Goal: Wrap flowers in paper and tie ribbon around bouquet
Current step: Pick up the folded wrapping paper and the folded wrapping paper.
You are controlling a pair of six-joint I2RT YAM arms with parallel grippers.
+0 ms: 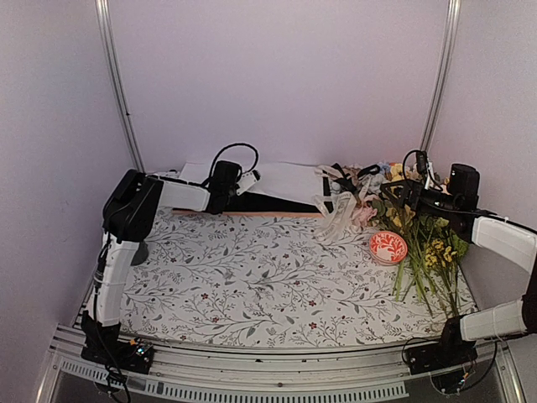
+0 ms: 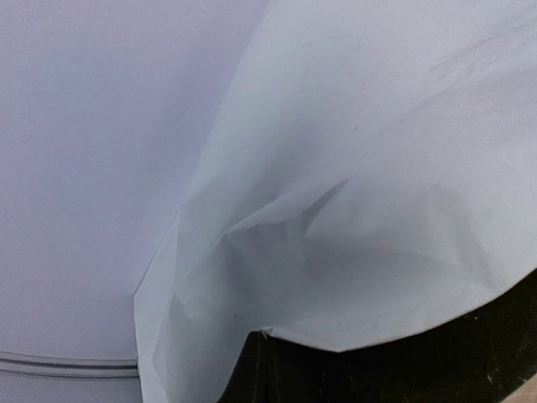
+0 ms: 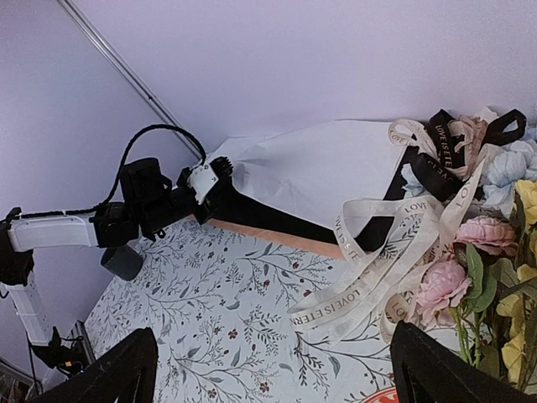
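Note:
The white paper (image 1: pixel 294 178) lies at the back of the table on a black sheet (image 1: pixel 268 204). My left gripper (image 1: pixel 250 179) is shut on the paper's front edge, which rises in a soft fold (image 2: pixel 277 252); the right wrist view shows this pinch too, left gripper (image 3: pixel 216 175) on paper (image 3: pixel 319 172). The cream ribbon (image 3: pixel 394 277) lies in loose loops beside the flowers (image 3: pixel 482 239), whose pink, blue and yellow blooms sit at the right. My right gripper (image 3: pixel 277 378) hovers open above the cloth near the ribbon, holding nothing. No wrapped bouquet is in view.
A peach sheet (image 1: pixel 277 216) peeks out under the black one. A black ribbon (image 3: pixel 440 143) tangles with the cream one. A red-and-white disc (image 1: pixel 388 247) and orange-yellow sprigs (image 1: pixel 436 252) lie at the right. A floral cloth (image 1: pixel 252 277) covers the table.

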